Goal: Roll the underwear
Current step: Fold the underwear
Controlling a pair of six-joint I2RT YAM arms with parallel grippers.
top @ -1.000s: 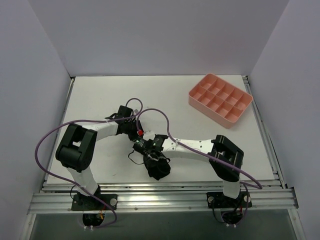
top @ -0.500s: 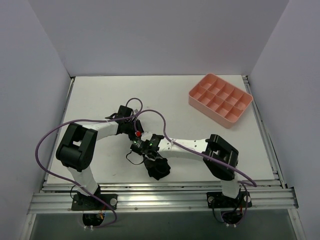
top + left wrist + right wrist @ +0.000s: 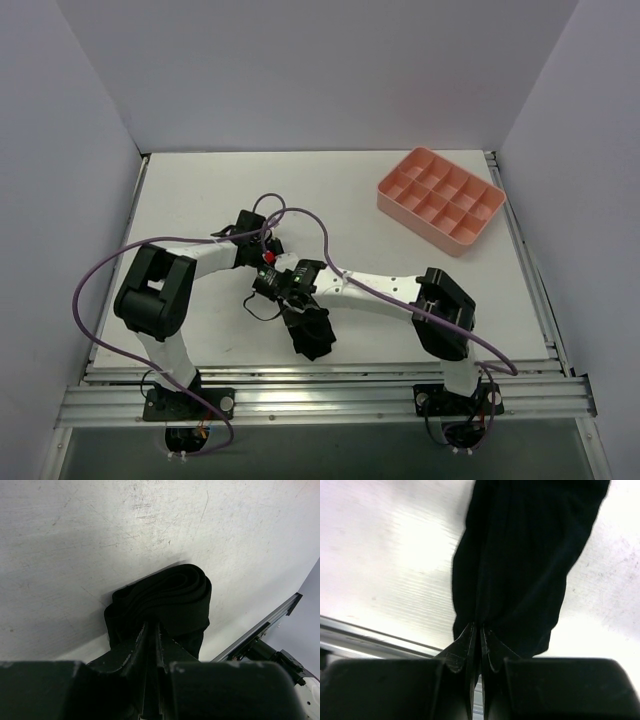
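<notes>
The underwear [image 3: 314, 338] is a black fabric bundle, partly rolled, near the table's front edge between the two arms. In the left wrist view its rolled layers [image 3: 172, 597] lie just past my fingertips. My left gripper [image 3: 151, 626] is shut, its tips pinching the near edge of the fabric; in the top view [image 3: 283, 303] the right wrist mostly hides it. My right gripper [image 3: 480, 626] is shut on the underwear's [image 3: 530, 555] end and sits right above it in the top view [image 3: 303, 318].
A pink compartment tray [image 3: 420, 224] stands at the back right. The metal front rail [image 3: 330, 395] runs just in front of the underwear and also shows in the left wrist view [image 3: 260, 630]. Purple cables [image 3: 100, 275] loop around the left arm.
The right arm's wrist has moved left and a little farther back, and its elbow has swung in. The underwear has shifted slightly left with it. The right gripper has just closed; the left stays shut.
</notes>
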